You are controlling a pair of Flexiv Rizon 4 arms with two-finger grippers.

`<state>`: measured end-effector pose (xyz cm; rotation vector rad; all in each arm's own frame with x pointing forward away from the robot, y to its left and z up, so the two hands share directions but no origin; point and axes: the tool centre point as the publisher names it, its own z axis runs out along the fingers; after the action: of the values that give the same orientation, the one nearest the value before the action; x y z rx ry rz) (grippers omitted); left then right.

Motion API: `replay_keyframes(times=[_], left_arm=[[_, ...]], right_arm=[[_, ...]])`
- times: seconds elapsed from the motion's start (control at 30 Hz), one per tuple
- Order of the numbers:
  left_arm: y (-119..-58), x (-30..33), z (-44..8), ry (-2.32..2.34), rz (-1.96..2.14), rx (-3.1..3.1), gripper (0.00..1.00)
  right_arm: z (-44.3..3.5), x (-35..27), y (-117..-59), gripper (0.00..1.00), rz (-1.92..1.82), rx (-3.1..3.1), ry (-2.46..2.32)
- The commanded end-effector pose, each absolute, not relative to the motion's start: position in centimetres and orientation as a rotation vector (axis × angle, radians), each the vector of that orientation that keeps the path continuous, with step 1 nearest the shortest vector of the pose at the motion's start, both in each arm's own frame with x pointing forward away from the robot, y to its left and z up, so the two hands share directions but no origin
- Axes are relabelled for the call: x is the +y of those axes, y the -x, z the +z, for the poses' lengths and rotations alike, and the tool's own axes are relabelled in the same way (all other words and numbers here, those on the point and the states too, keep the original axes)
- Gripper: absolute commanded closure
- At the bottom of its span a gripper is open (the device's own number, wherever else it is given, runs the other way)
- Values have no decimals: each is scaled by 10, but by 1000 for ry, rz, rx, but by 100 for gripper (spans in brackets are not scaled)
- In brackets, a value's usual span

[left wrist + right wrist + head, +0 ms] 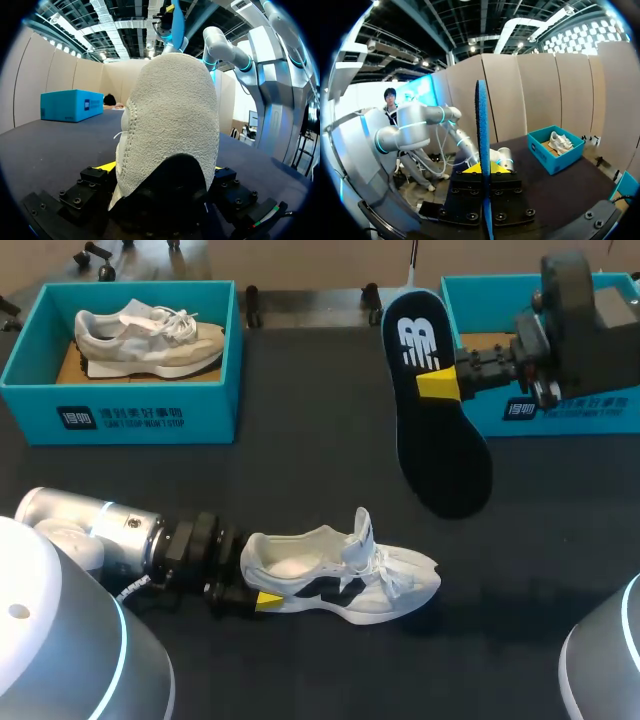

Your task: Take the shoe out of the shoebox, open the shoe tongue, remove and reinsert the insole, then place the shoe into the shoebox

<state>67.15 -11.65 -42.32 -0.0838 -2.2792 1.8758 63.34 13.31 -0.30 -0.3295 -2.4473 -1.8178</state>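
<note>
My left gripper (256, 592) is clamped on the heel of the white sneaker (345, 578), which lies on the table at about 6 o'clock in the head view. Its heel is at 9 o'clock, its toe at 3, and its tongue stands up. My right gripper (438, 383) pinches the dark insole (445, 450) by one long edge, near the logo end.

The insole's long axis runs roughly 12 to 6 o'clock, so it crosses the sneaker's axis instead of lining up with it. Its broad end hangs near the sneaker's toe but apart from it. From my right gripper the shoe opening lies at about 7 o'clock. I judge the insole must turn until its broad end points toward 3 o'clock before it can go in.
</note>
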Motion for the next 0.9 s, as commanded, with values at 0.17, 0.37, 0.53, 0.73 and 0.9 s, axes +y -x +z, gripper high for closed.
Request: replay_keyframes(times=[0.17, 0.37, 0.53, 0.73, 0.9], left_arm=[[-671, -117, -425, 82, 1878, -2279, 100], [-671, -117, -425, 82, 1878, -2279, 100], [-671, -117, -425, 82, 1878, -2279, 100], [-671, -117, -425, 82, 1878, -2279, 100], [-671, -117, -425, 82, 1878, -2279, 100]], right_arm=[[-1, 127, -633, 100, -1991, -2226, 346], [2, 132, -628, 100, -1972, -2182, 418], [8, 135, -624, 100, -1960, -2188, 458], [14, 135, -621, 100, -1943, -2187, 465], [14, 135, -621, 100, -1943, -2187, 465]])
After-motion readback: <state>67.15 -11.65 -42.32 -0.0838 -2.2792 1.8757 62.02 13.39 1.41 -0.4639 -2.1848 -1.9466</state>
